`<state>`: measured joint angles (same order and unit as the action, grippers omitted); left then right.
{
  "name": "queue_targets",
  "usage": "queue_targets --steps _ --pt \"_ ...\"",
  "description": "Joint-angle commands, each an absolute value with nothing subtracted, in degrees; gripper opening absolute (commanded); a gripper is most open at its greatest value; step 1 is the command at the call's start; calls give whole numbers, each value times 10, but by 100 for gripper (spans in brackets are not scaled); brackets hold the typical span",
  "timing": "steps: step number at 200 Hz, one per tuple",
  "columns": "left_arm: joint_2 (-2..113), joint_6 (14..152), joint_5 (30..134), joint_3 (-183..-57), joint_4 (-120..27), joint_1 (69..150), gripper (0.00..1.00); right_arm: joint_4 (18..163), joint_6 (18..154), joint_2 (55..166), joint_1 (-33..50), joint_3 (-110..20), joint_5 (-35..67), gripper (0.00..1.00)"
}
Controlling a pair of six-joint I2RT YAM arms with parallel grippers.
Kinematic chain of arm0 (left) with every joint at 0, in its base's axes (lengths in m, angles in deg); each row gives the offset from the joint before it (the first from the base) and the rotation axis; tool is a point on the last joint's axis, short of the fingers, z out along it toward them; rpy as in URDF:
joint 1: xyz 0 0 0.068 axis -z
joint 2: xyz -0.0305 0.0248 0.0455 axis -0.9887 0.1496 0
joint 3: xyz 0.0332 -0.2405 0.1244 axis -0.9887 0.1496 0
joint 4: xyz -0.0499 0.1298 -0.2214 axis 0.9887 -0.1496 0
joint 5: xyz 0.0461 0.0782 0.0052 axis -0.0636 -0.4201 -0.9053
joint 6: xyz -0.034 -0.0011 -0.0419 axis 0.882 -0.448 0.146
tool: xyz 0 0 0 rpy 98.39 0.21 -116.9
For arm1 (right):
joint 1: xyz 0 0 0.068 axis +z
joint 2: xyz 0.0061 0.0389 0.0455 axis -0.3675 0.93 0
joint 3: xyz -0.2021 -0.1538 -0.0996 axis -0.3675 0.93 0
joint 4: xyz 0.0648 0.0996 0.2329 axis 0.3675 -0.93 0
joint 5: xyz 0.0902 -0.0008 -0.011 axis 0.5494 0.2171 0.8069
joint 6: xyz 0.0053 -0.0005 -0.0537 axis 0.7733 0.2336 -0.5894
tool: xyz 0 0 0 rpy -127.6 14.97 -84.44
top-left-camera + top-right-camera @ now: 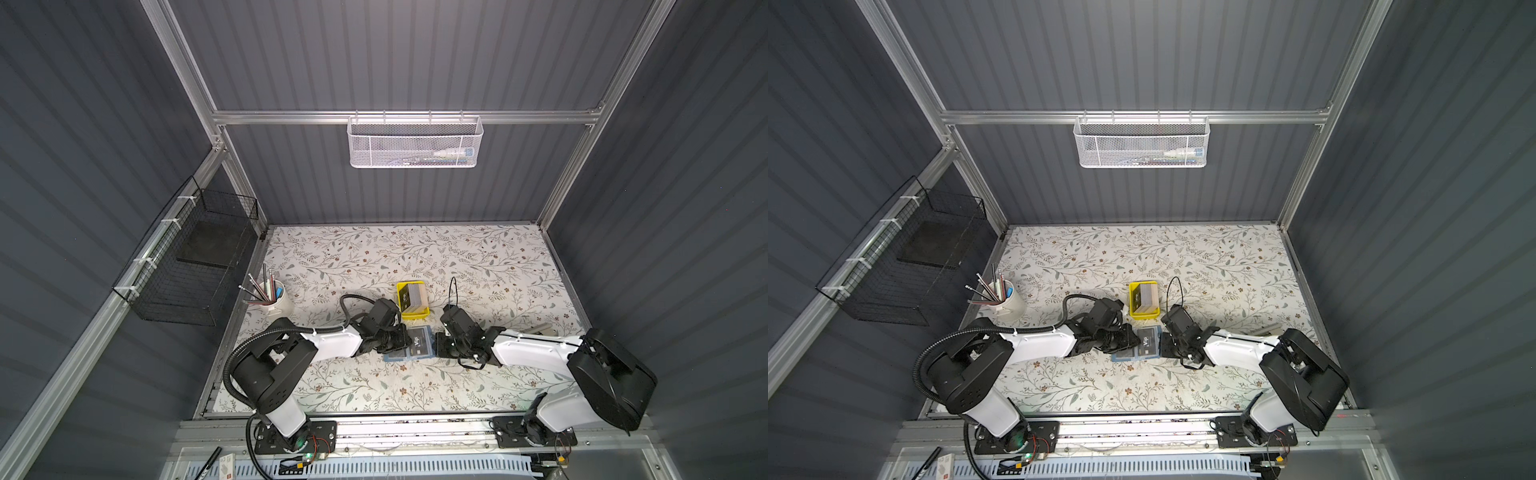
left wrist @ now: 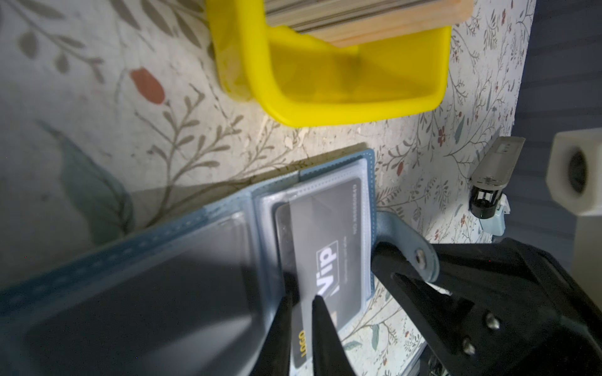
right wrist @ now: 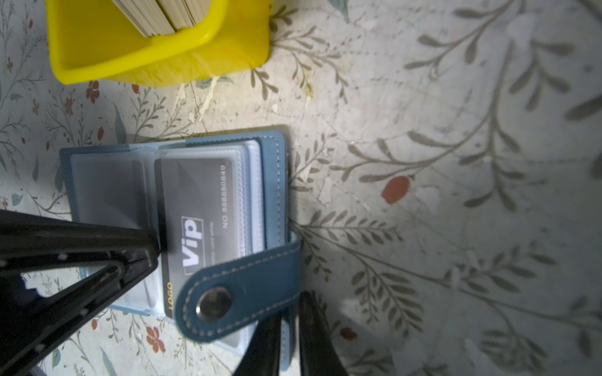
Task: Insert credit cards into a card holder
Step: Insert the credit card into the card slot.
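The blue card holder lies open on the floral tabletop, right between the two arms and just in front of the yellow tray, where a stack of cards stands on edge. A black VIP credit card sits partway inside a clear sleeve on the page nearer the right arm, logo end sticking out. The left gripper has its jaws pinching that free end. The right gripper has its jaws nipped on the holder's outer cover edge, beside the snap strap, which curls over the card's corner.
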<state>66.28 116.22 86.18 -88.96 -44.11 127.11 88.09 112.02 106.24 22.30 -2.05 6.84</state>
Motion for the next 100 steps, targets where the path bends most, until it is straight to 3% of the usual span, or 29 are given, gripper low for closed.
queue_targets --steps 1,100 --pt "667 1167 862 -886 -451 1275 15 874 1121 1071 224 -18 60 16" --pt "673 1174 866 -888 -443 1282 15 874 1121 1070 224 -19 60 16"
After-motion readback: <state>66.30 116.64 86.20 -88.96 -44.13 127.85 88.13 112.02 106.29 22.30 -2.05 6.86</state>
